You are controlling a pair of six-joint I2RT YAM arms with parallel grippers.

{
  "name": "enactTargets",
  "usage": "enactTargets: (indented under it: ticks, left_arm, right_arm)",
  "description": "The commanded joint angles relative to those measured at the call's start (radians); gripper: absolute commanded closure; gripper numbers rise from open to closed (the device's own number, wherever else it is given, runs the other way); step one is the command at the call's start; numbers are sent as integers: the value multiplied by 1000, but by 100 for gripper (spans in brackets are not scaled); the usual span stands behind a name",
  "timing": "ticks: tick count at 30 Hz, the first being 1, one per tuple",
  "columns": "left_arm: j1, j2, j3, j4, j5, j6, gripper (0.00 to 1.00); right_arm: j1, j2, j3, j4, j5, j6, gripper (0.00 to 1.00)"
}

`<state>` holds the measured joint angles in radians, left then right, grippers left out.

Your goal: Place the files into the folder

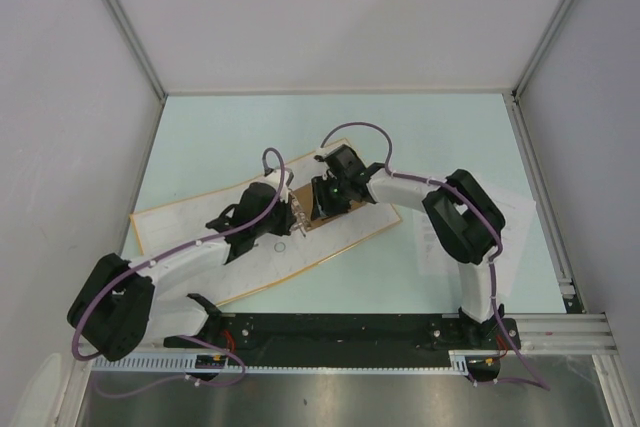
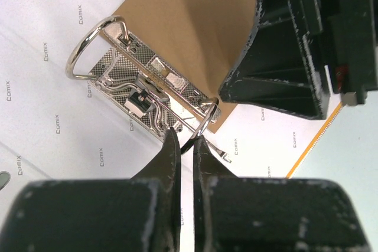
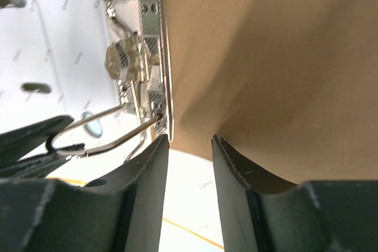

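Observation:
The folder (image 1: pixel 180 227) lies open on the table, whitish inside with an orange-yellow edge. Its metal ring clip (image 2: pixel 142 95) sits next to a brown card panel (image 2: pixel 189 22). My left gripper (image 2: pixel 186 140) is shut on the near ring of the clip; in the top view it (image 1: pixel 297 219) is at the folder's middle. My right gripper (image 3: pixel 190 140) is open and holds nothing, its jaws at the edge of the brown card (image 3: pixel 266 57) beside the clip (image 3: pixel 139 69). The files (image 1: pixel 515 212), white printed sheets, lie on the table at the right, partly hidden under my right arm.
White walls with metal posts (image 1: pixel 125 22) close in the teal table (image 1: pixel 250 127) at the back and sides. The black base rail (image 1: pixel 340 329) runs along the near edge. Purple cables (image 1: pixel 365 132) loop over both arms.

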<state>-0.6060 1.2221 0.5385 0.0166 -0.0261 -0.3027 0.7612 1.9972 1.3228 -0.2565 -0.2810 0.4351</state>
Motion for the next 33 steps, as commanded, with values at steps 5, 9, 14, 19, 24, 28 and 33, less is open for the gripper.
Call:
enactTargets:
  ticks: [5, 9, 14, 19, 24, 28, 33]
  left_arm:
    - [-6, 4, -46, -66, 140, -168, 100]
    - [-9, 10, -57, -56, 146, -180, 100]
    - [-12, -19, -75, -50, 134, -190, 100]
    - [-12, -75, -104, -38, 130, -214, 100]
    - [-11, -107, -101, -46, 124, -213, 100]
    - [-12, -90, -115, -21, 130, -230, 100]
    - [-12, -62, -98, 8, 135, -243, 100]
  right_arm:
    - [-39, 41, -2, 57, -217, 117, 58]
    - [-62, 69, 3, 146, -254, 200, 65]
    - [-100, 74, 3, 160, -247, 270, 63]
    - [-115, 66, 3, 183, -256, 312, 57]
    - [-111, 69, 3, 201, -253, 327, 55]
    - [-76, 61, 4, 166, -204, 269, 58]
    - [-31, 72, 4, 86, -112, 183, 67]
